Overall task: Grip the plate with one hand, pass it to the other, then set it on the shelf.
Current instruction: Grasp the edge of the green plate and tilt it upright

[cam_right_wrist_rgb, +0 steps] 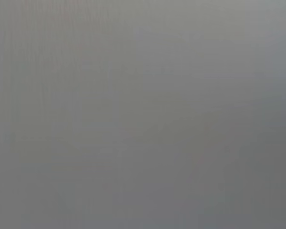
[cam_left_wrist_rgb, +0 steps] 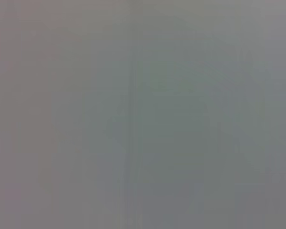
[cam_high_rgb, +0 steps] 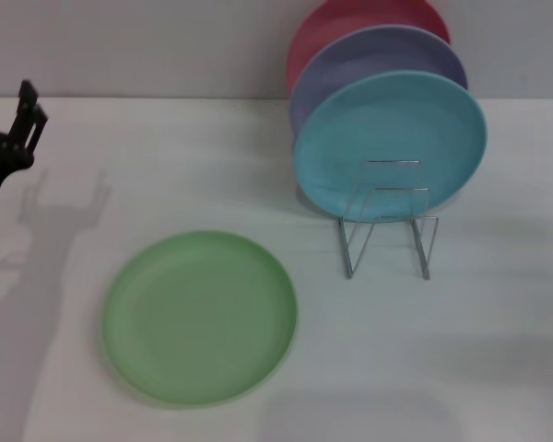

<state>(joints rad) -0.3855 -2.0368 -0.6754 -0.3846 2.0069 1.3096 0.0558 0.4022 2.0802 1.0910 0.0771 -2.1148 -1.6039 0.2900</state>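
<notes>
The light green plate (cam_high_rgb: 200,317) lies flat on the white table, left of centre in the head view. The silver wire rack (cam_high_rgb: 388,218) stands to its right, with its front slots free. My left gripper (cam_high_rgb: 28,115) is at the far left edge, raised above the table and well away from the plate. My right gripper is out of view. Both wrist views show only a plain grey surface.
A turquoise plate (cam_high_rgb: 390,138), a lavender plate (cam_high_rgb: 369,60) and a red plate (cam_high_rgb: 341,28) stand upright in a row in the back of the rack. A grey wall runs behind the white table (cam_high_rgb: 498,350).
</notes>
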